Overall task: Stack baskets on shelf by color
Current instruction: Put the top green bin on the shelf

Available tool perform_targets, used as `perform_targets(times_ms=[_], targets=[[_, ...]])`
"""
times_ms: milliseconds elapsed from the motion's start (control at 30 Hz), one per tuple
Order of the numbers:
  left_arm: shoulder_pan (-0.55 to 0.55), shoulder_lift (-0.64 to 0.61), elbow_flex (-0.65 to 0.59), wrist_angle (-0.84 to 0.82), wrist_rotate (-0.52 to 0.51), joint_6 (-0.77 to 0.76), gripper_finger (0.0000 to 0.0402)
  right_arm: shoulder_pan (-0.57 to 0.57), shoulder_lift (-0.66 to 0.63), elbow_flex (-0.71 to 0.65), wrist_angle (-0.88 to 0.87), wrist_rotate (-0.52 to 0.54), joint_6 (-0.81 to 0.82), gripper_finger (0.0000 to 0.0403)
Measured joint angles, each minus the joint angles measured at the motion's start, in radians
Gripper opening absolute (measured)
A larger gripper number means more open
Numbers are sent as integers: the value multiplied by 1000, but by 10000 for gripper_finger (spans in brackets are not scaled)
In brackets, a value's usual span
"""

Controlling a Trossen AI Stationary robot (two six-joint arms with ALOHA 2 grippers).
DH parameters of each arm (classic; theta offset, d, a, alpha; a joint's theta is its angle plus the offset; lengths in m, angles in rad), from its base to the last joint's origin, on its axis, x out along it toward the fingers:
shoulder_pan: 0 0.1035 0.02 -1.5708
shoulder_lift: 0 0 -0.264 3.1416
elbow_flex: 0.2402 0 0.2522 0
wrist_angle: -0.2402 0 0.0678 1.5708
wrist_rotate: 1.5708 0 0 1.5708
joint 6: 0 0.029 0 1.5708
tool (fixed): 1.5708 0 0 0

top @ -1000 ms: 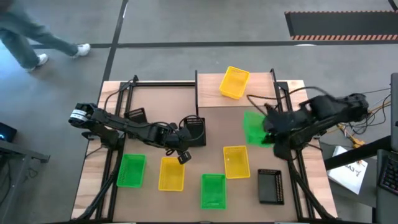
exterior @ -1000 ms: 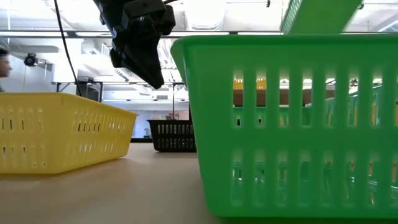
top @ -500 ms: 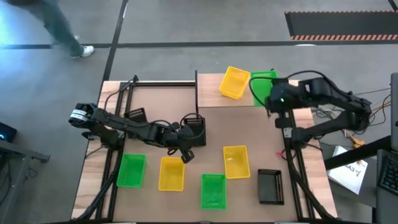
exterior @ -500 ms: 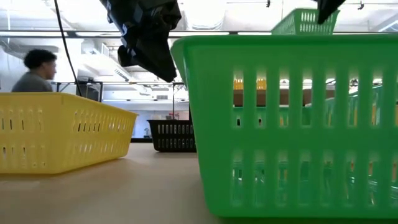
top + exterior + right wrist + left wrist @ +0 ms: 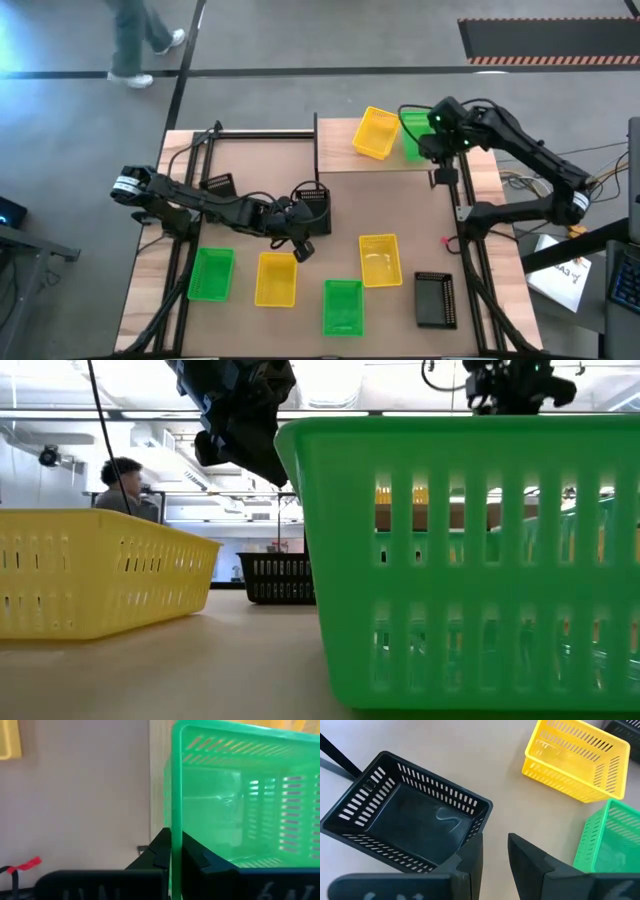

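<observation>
Baskets lie across the bench, and one green basket (image 5: 413, 135) sits in our right tool (image 5: 172, 851), whose fingers pinch its wall from both sides. In the high view we hold it over the shelf (image 5: 345, 160) at the bench's far right corner, just beside a yellow basket (image 5: 376, 132) that sits tilted on the shelf board. The arm covers part of the green basket, so we cannot tell whether it touches the board.

Our left tool (image 5: 494, 854) hovers near the bench's middle, its fingers a narrow gap apart and holding nothing. It sits at the corner of a black basket (image 5: 313, 209), with one finger at the wall; whether they touch we cannot make out.

Along the near edge we see a green basket at the left (image 5: 211, 274), a yellow one (image 5: 276, 279) beside it, another green one (image 5: 343, 306), a yellow one slightly farther in (image 5: 380, 259), and a black basket upright near the right corner (image 5: 435, 299).

In the low view the near green basket fills most of the frame and hides the shelf.
</observation>
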Motion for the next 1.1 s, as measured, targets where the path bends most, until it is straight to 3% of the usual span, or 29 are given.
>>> perform_targets(times_ms=[300,600,867,1100], targets=[[0,0,0,25,0,0,74,-112,4,-94,59,-46,-70,8],[1,0,29,50,0,-1,74,-116,10,-99,68,-36,-78,14],[37,0,107,48,1,3,74,-122,10,-106,96,8,-84,88],[101,0,253,49,3,89,74,-122,-25,-63,93,19,-75,135]])
